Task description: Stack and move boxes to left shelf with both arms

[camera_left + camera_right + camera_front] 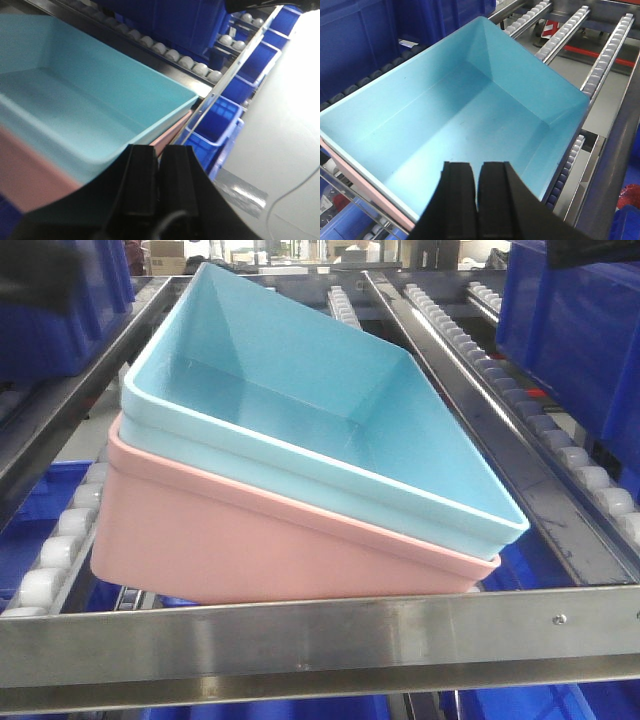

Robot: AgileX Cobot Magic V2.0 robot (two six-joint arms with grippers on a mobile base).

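A: Left fingers [157, 185]: the two black pads sit pressed nearly together, only a thin slit between them. Nothing gripped as far as the left wrist view shows; they hang just off the near corner of the sky-blue bin [75, 100].

B: Right fingers [476, 200]: same reading, pads close together with a narrow gap, nothing between them. They hover above the blue bin's near rim, looking down into its bare interior.

A: Stack: the blue bin is nested inside the salmon-pink bin [250, 540]; the pink rim shows all round under the blue one. The pair sits skewed in the lane, one corner pointing forward.

B: Location: on the roller lane [590, 490] of the steel rack, the pink base just behind the flat steel front bar [320, 640]. White rollers run along both side rails. Dark blue crates [575, 330] stand on neighbouring lanes.

A: Judgement: stacking done, delivery to the shelf looks done too. What remains, at most, is squaring the stack and drawing both arms clear.
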